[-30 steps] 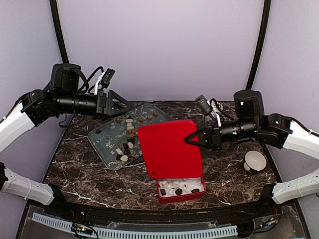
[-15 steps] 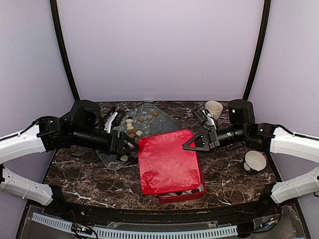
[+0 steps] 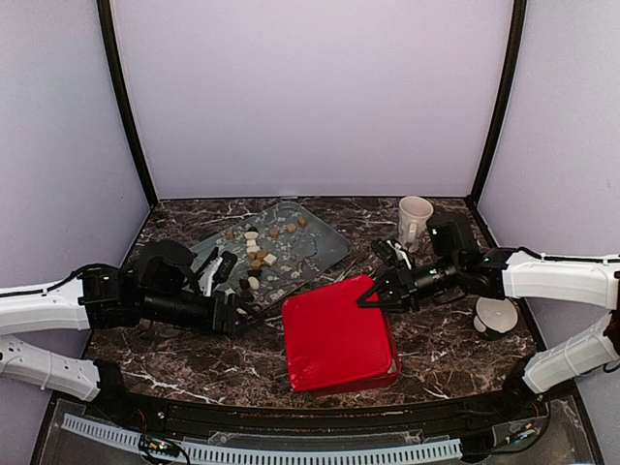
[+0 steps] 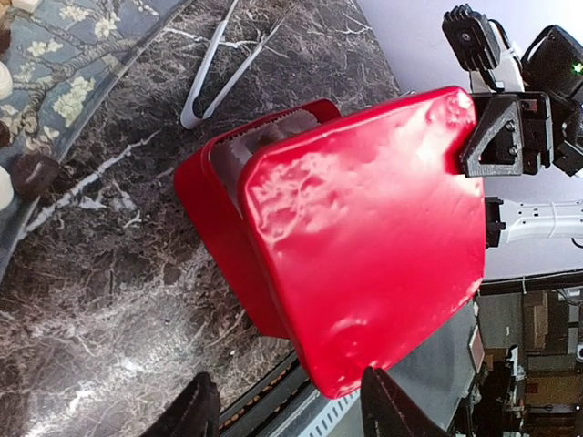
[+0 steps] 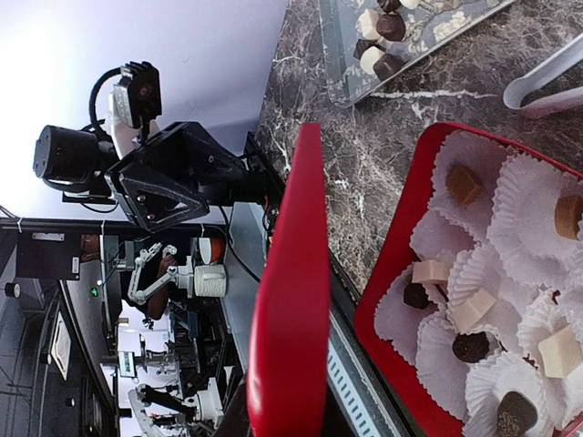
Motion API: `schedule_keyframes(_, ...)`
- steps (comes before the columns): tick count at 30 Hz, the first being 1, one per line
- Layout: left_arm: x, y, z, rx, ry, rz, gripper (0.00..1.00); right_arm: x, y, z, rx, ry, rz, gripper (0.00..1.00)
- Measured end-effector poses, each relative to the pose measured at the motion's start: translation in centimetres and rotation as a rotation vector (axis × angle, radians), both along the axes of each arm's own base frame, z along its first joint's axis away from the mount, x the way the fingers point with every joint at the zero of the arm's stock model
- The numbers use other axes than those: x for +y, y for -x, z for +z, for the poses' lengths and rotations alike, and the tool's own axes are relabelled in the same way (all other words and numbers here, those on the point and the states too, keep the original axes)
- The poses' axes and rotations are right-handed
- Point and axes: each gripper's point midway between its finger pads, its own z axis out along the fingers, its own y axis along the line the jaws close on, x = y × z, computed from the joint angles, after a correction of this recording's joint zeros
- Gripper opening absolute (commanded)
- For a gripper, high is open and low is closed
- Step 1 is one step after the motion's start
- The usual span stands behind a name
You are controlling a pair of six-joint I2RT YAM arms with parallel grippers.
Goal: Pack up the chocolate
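Slanting over its box (image 4: pixel 205 196) by the table's (image 3: pixel 194 358) near edge, the red lid (image 3: pixel 334 339) is not yet flat. Its far right corner is raised, pinched in the narrow fingers of the right gripper (image 3: pixel 373 294). The left gripper (image 3: pixel 252 315) lies low just left of the lid, pointing at it with fingers half spread and holding nothing. Chocolate (image 5: pixel 469 309) sits in paper cups (image 5: pixel 528 218) inside the box, under the lid; more lies loose on the tray (image 3: pixel 320 242) toward the far left corner. Closing likely needs that raised corner lowered.
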Motion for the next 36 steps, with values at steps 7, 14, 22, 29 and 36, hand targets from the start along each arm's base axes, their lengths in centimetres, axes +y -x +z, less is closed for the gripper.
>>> schedule_keyframes(7, -0.9, 2.1, -3.8, 0.056, -0.018, -0.020, 0.56, -1.9, -1.2, -1.3, 0.009, 0.015, -0.024, 0.06)
schedule_keyframes(14, -3.5, 2.9, -7.7, 0.098, -0.114, -0.048, 0.55, -2.6, -1.3, -3.2, 0.043, 0.022, -0.010, 0.07)
schedule_keyframes(22, -5.1, 2.7, -8.2, 0.104, -0.101, -0.052, 0.53, -2.5, -1.3, -5.0, 0.080, 0.019, 0.004, 0.07)
schedule_keyframes(29, -6.5, 2.5, -8.6, 0.111, -0.106, -0.076, 0.51, -2.2, -2.0, -6.3, 0.110, 0.025, 0.026, 0.07)
schedule_keyframes(36, -8.4, 2.0, -9.4, 0.123, -0.136, -0.102, 0.54, -2.9, -2.9, -6.0, 0.087, 0.014, 0.026, 0.09)
